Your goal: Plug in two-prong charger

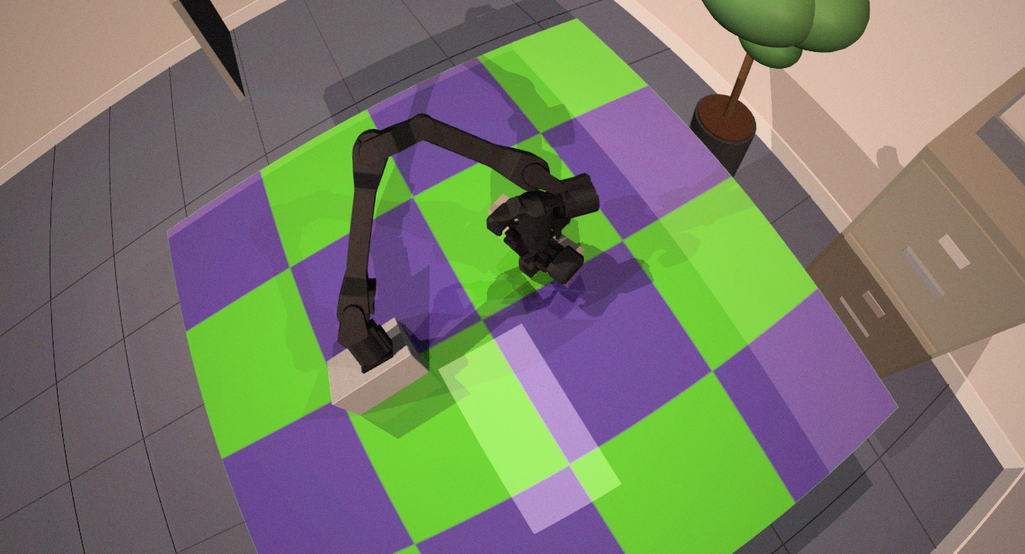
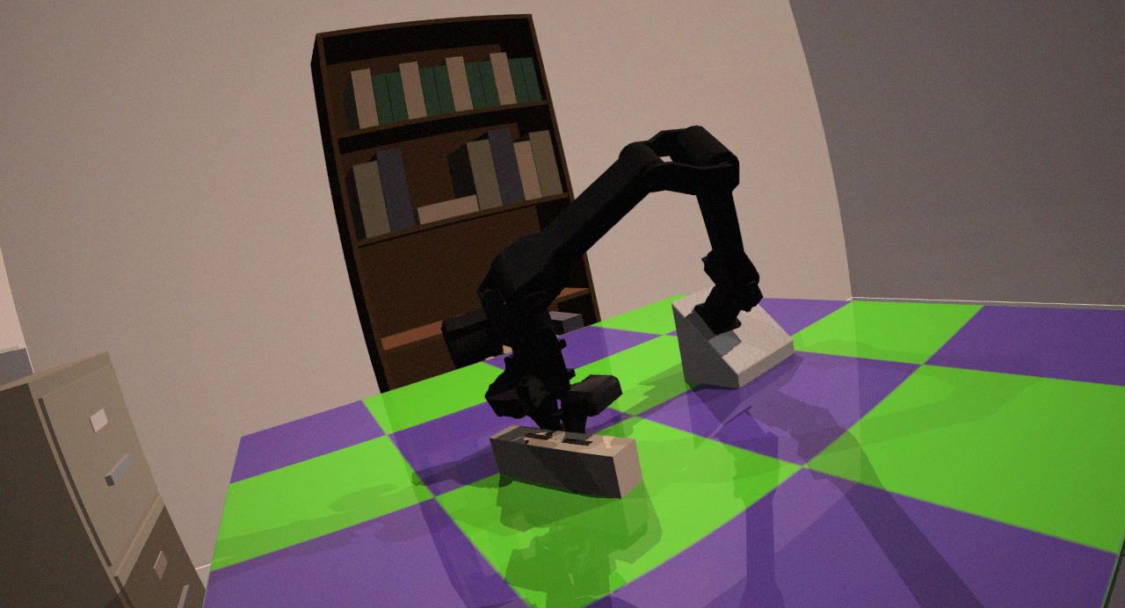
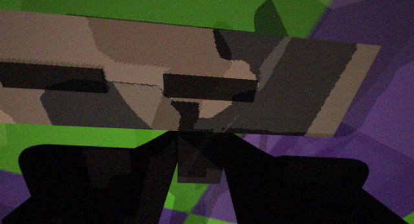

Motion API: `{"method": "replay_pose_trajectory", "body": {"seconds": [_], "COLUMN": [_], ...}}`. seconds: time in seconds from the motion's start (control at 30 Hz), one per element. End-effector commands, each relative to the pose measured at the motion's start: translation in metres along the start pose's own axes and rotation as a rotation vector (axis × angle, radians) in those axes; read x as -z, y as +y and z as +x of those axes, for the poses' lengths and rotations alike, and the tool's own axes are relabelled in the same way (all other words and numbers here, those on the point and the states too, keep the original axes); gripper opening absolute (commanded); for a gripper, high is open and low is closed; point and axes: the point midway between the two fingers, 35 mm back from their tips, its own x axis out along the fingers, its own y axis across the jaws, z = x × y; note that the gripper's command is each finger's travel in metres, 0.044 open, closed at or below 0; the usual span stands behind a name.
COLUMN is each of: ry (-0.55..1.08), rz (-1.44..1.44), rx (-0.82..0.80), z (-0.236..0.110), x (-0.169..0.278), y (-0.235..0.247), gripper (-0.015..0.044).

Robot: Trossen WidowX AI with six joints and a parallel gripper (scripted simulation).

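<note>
The beige power strip (image 1: 499, 203) (image 2: 621, 466) (image 3: 48, 39) lies on the checkered table. In the wrist view its top shows two dark outlets, the left outlet (image 3: 52, 76) and the right outlet (image 3: 210, 87). My gripper (image 1: 548, 260) (image 2: 564, 423) (image 3: 201, 131) points down right above the strip and is shut on the dark two-prong charger (image 3: 198, 172). The charger's front end reaches the strip's near edge just below the right outlet. I cannot tell whether the prongs are inside. In the top and exterior views my fingers hide the charger.
The arm's base stands on a beige wedge block (image 1: 372, 386) (image 2: 739, 352). Off the table are a filing cabinet (image 1: 924, 250) (image 2: 70, 463), a potted plant (image 1: 724, 121) and a bookcase (image 2: 440, 171).
</note>
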Motion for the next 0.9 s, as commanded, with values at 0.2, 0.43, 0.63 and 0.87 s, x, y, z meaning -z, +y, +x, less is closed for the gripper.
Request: {"method": "replay_pose_trajectory", "body": {"seconds": [0.2,0.43,0.63,0.87], "ry": [-0.027,-0.027,-0.027,-0.027], "rz": [-0.019,-0.019,-0.019,-0.019], "rx": [0.005,0.005,0.005,0.005], "z": [-0.0054,-0.0062,-0.007,-0.007], "x": [-0.0069,-0.0071,-0.0072,-0.0073], "y": [0.0,0.0001,0.0002,0.0003], "gripper": [0.0,0.0,0.0,0.0]}}
